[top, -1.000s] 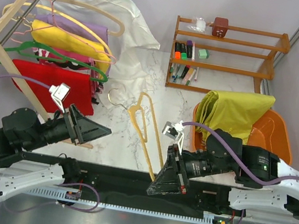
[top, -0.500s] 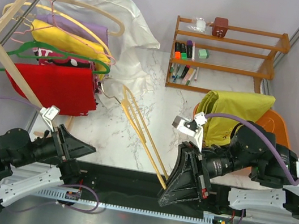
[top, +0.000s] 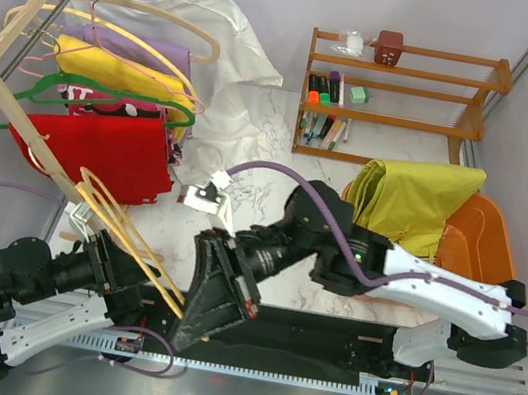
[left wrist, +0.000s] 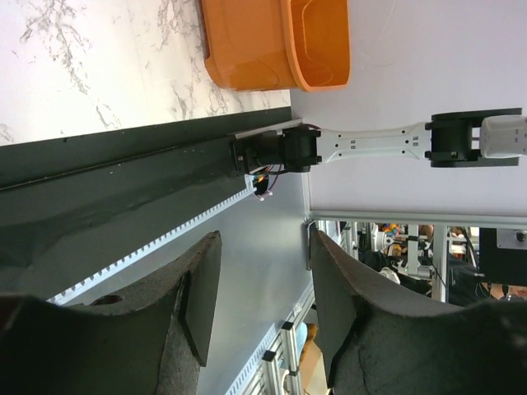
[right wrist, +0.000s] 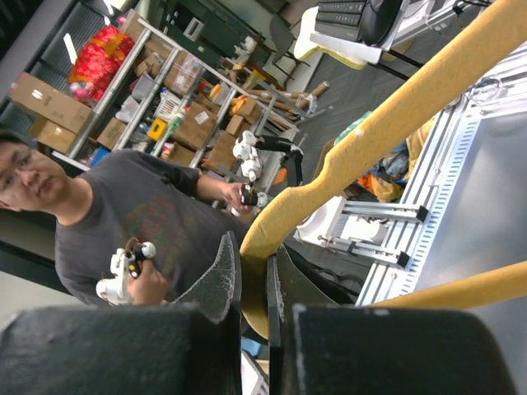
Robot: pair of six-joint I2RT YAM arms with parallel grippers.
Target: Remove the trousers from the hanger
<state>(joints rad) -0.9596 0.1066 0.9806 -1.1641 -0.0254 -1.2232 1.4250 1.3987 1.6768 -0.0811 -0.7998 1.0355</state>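
Top external view: the large lime-yellow cloth trousers (top: 416, 198) lie draped over the orange plastic basket (top: 487, 245), well apart from the thin pale yellow-orange plastic hanger (top: 126, 235). The right gripper (right wrist: 254, 265) clamps that bare hanger, likely to put it aside. The left gripper (left wrist: 262, 247) has its jaws parted and holds nothing.

The bare pale yellow-orange hanger (right wrist: 395, 107) sits pinched in the right gripper (right wrist: 254, 265), slanting up and left from it. The chartreuse trousers (top: 414, 200) lie bunched well to that gripper's right.
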